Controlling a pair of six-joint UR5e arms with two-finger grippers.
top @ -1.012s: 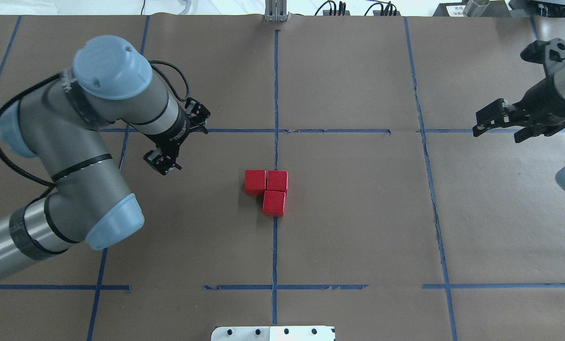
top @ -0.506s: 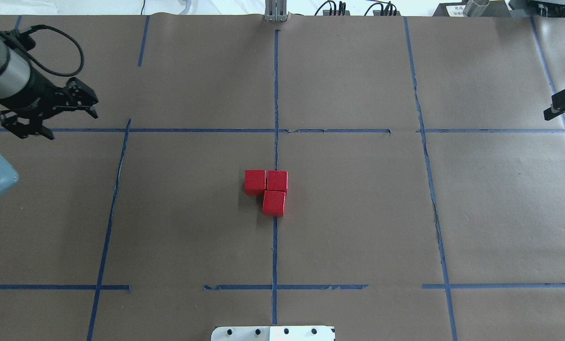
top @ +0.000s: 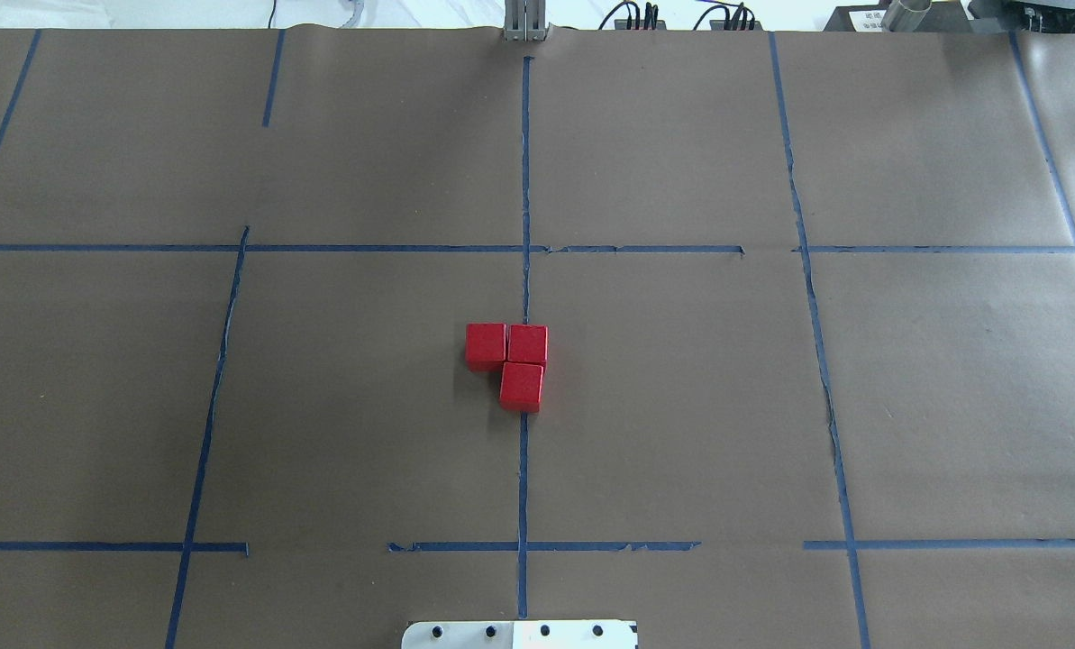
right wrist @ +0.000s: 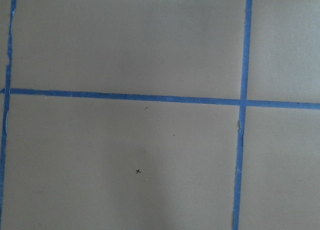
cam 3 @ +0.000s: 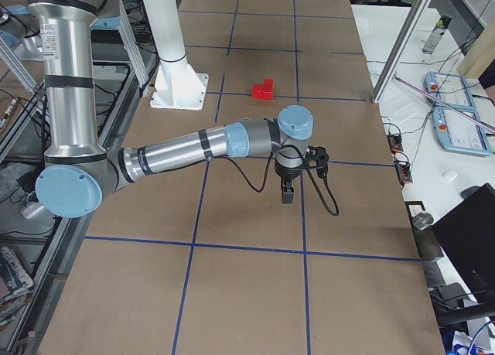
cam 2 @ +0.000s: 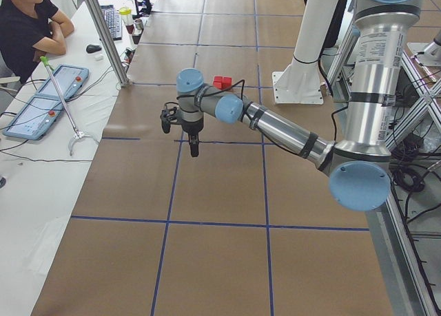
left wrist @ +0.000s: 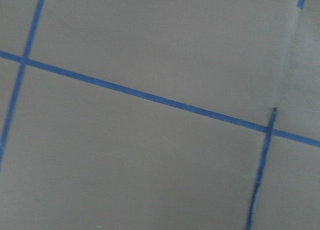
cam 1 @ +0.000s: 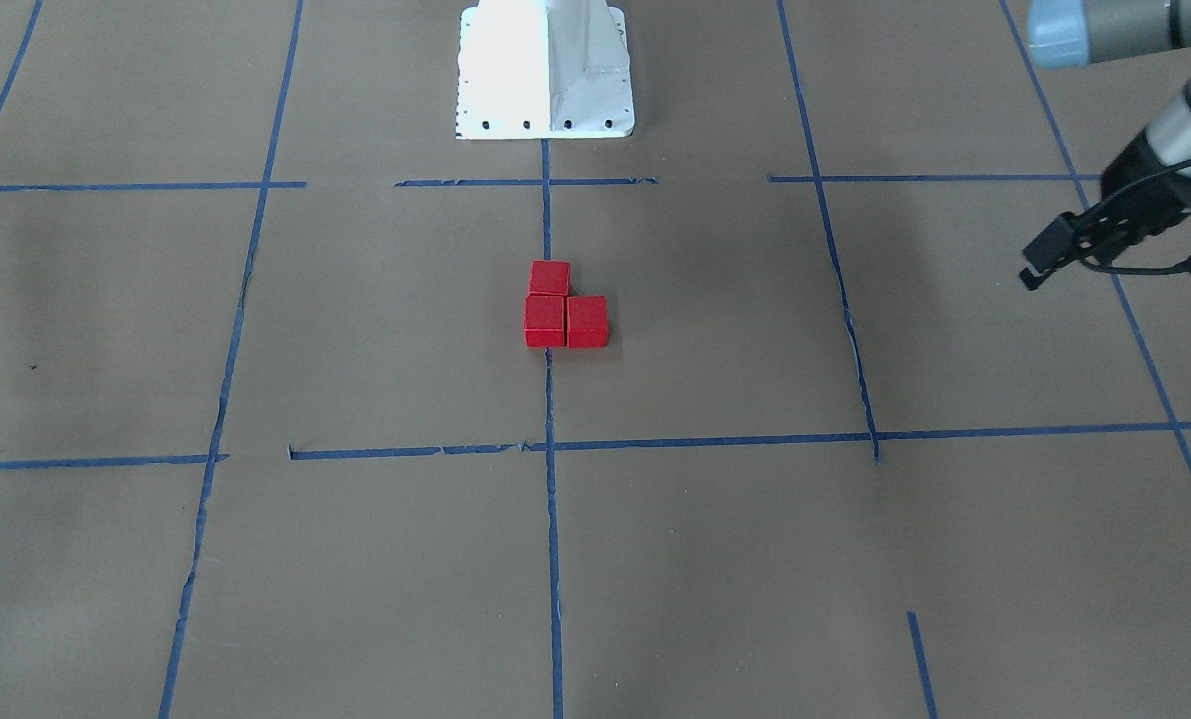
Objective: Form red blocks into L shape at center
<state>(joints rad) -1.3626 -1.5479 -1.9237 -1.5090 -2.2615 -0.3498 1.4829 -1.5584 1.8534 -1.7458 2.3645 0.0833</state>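
Three red blocks lie touching in an L at the center, on the vertical blue tape line: one, one and one. They also show in the front view. Neither arm shows in the overhead view. My left gripper hangs at the front view's right edge, far from the blocks, fingers spread and empty. It also shows in the exterior left view. My right gripper shows only in the exterior right view, over the paper away from the blocks; it is open.
The white robot base stands at the table's near edge on the blue line. Brown paper with blue tape grid lines covers the table. An operator's side table with tablets lies beyond the far edge. Both wrist views show only paper and tape.
Both arms have swung outward, the left to the left and the right to the right, and left the overhead view. The three red blocks have not moved.
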